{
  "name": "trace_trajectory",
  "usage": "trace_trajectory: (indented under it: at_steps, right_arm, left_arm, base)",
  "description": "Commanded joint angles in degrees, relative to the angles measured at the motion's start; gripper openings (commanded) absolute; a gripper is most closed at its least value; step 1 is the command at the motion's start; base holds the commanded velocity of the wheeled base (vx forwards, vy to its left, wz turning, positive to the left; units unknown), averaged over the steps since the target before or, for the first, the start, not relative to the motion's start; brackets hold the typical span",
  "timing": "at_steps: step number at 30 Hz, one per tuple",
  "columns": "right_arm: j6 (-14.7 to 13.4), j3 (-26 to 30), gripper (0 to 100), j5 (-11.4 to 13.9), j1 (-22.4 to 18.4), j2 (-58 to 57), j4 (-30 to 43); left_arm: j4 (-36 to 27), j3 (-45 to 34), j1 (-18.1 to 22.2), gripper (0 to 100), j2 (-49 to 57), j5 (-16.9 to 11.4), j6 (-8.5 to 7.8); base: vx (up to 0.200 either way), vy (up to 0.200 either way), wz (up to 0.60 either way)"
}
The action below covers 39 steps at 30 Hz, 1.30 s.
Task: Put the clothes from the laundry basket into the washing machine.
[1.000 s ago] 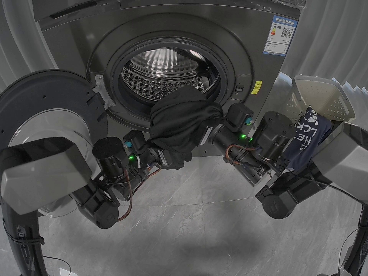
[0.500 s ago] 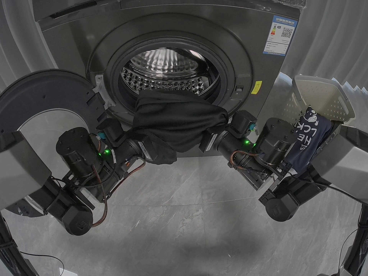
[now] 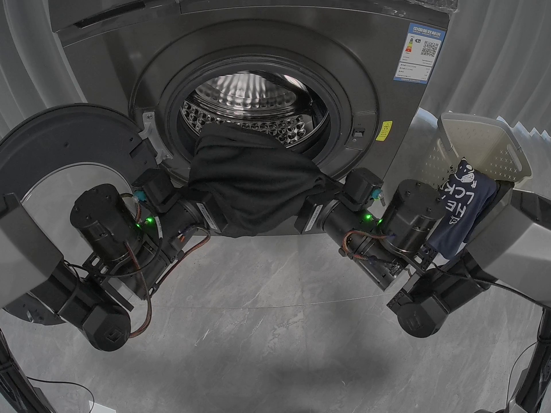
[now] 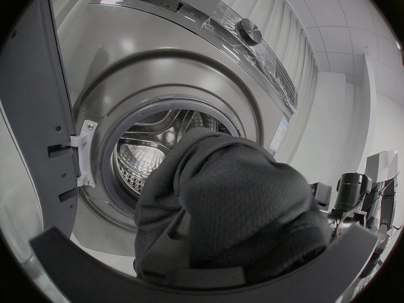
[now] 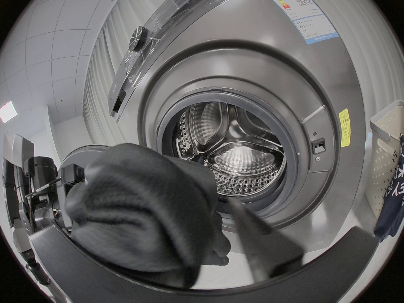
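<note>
**Black garment at the drum mouth, navy garment waiting in the basket**

A black garment [image 3: 252,184] is held by the left gripper [image 3: 217,216] and let go by the right gripper [image 3: 305,213] at the open washing machine [image 3: 373,87]. Its upper edge is held up in front of the opening, while the bulk is hung outside and below. The left gripper is clenched on the cloth, while the right gripper is being opened.

Nothing can be made out in the drum [image 3: 247,101]. A navy printed garment [image 3: 465,202] is draped over the rim of the laundry basket [image 3: 488,139], so the task is judged to be at an early stage.

The black cloth is seen as thick, matte and softly folded. The drum is polished, perforated metal. The basket is pale, perforated plastic. The round door [image 3: 69,139] is swung open on the left.
</note>
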State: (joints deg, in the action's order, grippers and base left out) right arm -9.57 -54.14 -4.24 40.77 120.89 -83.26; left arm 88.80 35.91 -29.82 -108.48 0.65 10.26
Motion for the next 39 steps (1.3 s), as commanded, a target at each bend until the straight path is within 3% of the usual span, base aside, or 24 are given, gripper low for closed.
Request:
trace_trajectory:
  at_steps: [1,5,8,16,18,22,26,31,32,34,36,39]
  right_arm:
    - [0.25,4.92,100,0.81,1.42,-2.51,-1.46]
    - [0.69,15.73,100,3.98,4.15,-6.99,-2.26]
    - [0.78,23.11,100,5.65,5.20,-10.50,-1.90]
    - [-0.19,33.31,100,12.15,4.41,-17.80,-2.78]
    - [-3.09,34.45,100,13.65,4.50,-19.91,-3.13]
    - [-8.18,34.01,100,13.56,4.06,-20.26,-5.16]
    - [-8.01,32.17,100,13.21,1.25,-19.82,-5.07]
    - [-7.66,30.06,100,8.02,-2.01,-17.27,-4.72]
    - [-6.60,28.21,100,5.91,-3.50,-14.99,-4.63]
    - [-4.49,26.72,100,4.68,-5.78,-12.52,-4.72]
    - [-1.86,26.19,100,4.51,-7.28,-9.80,-5.07]
    - [-0.19,26.01,100,4.24,-7.72,-8.48,-5.07]
  left_arm:
    - [-0.55,-1.20,0.37,0,2.05,0.41,0.55]
    - [-1.08,-3.83,0.29,0,3.45,2.34,0.99]
    - [-0.38,-6.91,-0.15,0,4.16,2.25,0.99]
    - [-0.20,-10.16,0.37,0,6.97,1.29,1.78]
    - [-0.20,-11.92,0.29,0,8.90,1.29,1.78]
    - [-0.47,-15.87,0.29,0,12.07,1.02,1.86]
    - [-0.38,-17.37,0.55,0,12.68,-0.21,1.78]
    - [-0.20,-18.86,0.90,0,12.95,-2.05,1.78]
    - [-0.29,-19.04,0.90,0,12.86,-2.32,1.60]
    - [-0.20,-19.57,0.81,0,12.33,-2.67,0.90]
    - [-0.20,-20.27,0.81,0,12.42,-2.84,0.81]
    - [-0.20,-20.09,0.99,0,12.24,-2.84,0.81]
  base:
    - [0.000,0.000,0.00]
    - [0.000,0.000,0.00]
    - [0.000,0.000,0.00]
    - [0.000,0.000,0.00]
    - [0.000,0.000,0.00]
    - [0.000,0.000,0.00]
    - [0.000,0.000,0.00]
    - [0.000,0.000,0.00]
    - [0.000,0.000,0.00]
    - [0.000,0.000,0.00]
    - [0.000,0.000,0.00]
    - [0.000,0.000,0.00]
